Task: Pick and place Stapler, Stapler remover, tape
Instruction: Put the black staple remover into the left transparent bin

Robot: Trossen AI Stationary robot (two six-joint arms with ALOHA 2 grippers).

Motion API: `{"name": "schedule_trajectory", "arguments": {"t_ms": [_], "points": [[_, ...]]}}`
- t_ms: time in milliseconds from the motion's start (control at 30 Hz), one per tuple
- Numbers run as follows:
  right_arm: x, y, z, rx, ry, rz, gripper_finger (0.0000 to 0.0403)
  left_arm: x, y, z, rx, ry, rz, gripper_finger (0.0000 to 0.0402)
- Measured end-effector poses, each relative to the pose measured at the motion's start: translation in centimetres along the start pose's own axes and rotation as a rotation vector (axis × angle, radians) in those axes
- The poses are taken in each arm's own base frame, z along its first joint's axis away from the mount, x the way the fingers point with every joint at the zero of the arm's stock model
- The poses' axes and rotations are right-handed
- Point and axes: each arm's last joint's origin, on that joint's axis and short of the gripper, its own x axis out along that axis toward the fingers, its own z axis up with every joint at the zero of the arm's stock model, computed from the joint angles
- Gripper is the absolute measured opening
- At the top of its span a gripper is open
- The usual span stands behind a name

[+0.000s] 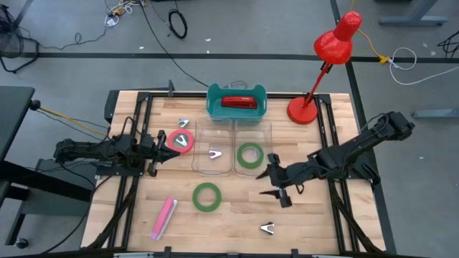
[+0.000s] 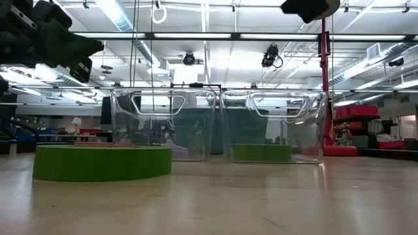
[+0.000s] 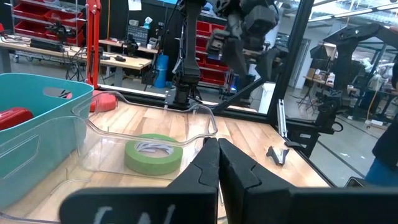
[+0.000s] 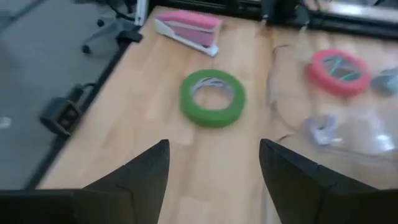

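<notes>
One green tape roll [image 1: 206, 197] lies flat on the table, also in the right wrist view [image 4: 212, 98]. A second green roll [image 1: 250, 155] lies in the right clear bin [image 1: 264, 136]. The red-pink roll [image 1: 181, 140] lies flat by my left gripper [image 1: 159, 152], which is shut and level at the table's left. A pink stapler [image 1: 163, 217] lies near the front left. A red stapler [image 1: 239, 102] sits in the teal bin [image 1: 212, 107]. Staple removers lie at the front [image 1: 267, 228], in the left clear bin [image 1: 215, 153] and behind the red-pink roll [image 1: 183, 123]. My right gripper [image 1: 264, 184] hovers open, to the right of the green roll on the table.
A red desk lamp [image 1: 304, 109] stands at the back right, its head [image 1: 337, 41] beyond the table's far edge. The two clear bins stand side by side mid-table, the teal bin behind them. Bare wood lies between the front green roll and the front staple remover.
</notes>
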Motion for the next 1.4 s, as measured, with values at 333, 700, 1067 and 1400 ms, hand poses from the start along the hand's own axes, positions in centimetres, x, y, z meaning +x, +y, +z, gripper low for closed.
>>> {"name": "schedule_trajectory", "arguments": {"t_ms": [333,700,1067,1400], "points": [[-0.2,3.1,-1.7,0.056,0.158,0.198,0.0249,0.0,0.0,0.0,0.001,0.000,0.000,0.0003],[0.5,6.3,-1.9,-0.043,0.343,0.230,0.0249,0.0,0.0,0.0,0.001,0.000,0.000,0.0003],[1.8,8.3,-1.1,-0.088,0.376,0.240,0.0249,0.0,0.0,0.0,0.000,0.000,0.000,0.0003],[4.4,9.3,-2.9,-0.110,0.467,0.252,0.0229,0.0,0.0,0.0,0.000,0.000,0.000,0.0003]]}}
